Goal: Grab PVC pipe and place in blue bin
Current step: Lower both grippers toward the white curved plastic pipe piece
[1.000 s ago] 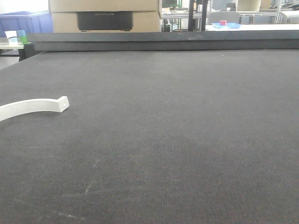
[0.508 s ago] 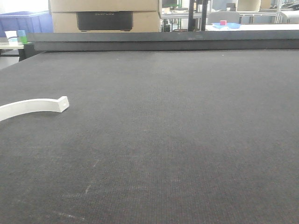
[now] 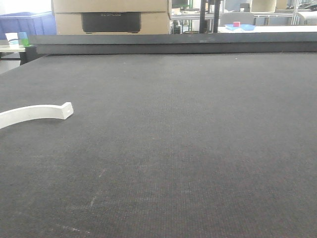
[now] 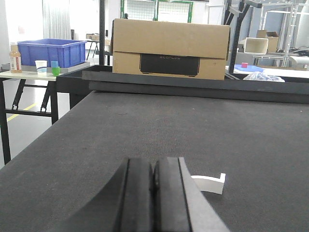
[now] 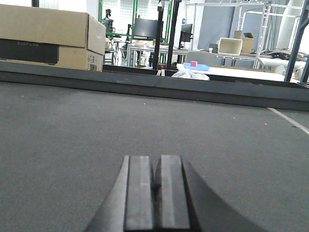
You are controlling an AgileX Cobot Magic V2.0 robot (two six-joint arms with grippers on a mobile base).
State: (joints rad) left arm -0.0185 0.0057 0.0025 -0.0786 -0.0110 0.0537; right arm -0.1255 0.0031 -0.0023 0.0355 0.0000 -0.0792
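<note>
Item 1, left gripper (image 4: pixel 154 163): two matte black fingers (image 4: pixel 140 193), each a flat-topped rectangular slab with a squared front end. The outer flanks slope down and outward. A thin dark seam runs between the slabs.

Item 2, right gripper (image 5: pixel 155 160): same build and colour. The top faces read charcoal grey where light falls on them. A small rounded notch sits in the seam just behind the front ends.

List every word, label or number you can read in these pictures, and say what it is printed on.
"ECOFLOW": faint lettering on the black panel of the cardboard box.
Label on the bottle: too small to read.
No other text is legible.
</note>
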